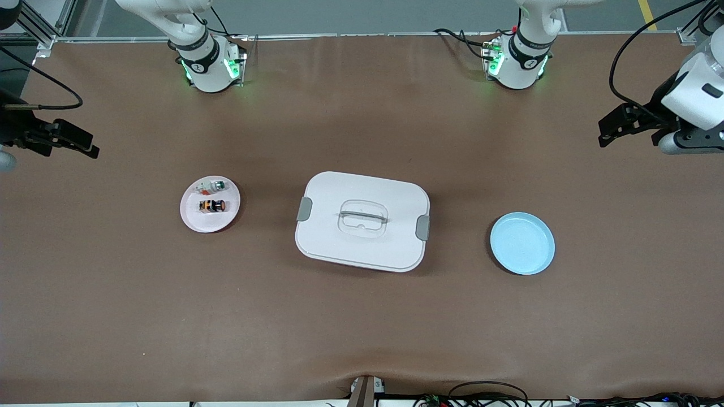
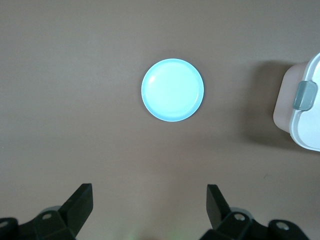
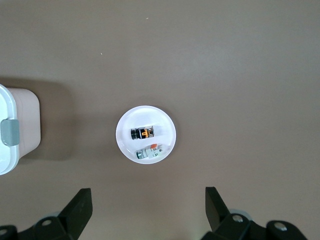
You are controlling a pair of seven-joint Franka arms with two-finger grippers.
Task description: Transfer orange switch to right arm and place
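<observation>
The orange switch (image 1: 212,206) lies on its side on a small pinkish-white plate (image 1: 191,219) toward the right arm's end of the table. It also shows in the right wrist view (image 3: 142,133), on that plate (image 3: 124,125). My right gripper (image 1: 85,144) hangs open and empty over the bare table at its own end, well apart from the plate; its open jaws frame bare mat in the right wrist view (image 3: 148,196). My left gripper (image 1: 604,131) hangs open and empty over the table's other end (image 2: 149,195).
A white-and-clear part with a green cap (image 1: 215,185) shares the small plate. A white lidded box (image 1: 362,220) with grey clips sits mid-table. An empty light blue plate (image 1: 522,243) lies toward the left arm's end and shows in the left wrist view (image 2: 172,90).
</observation>
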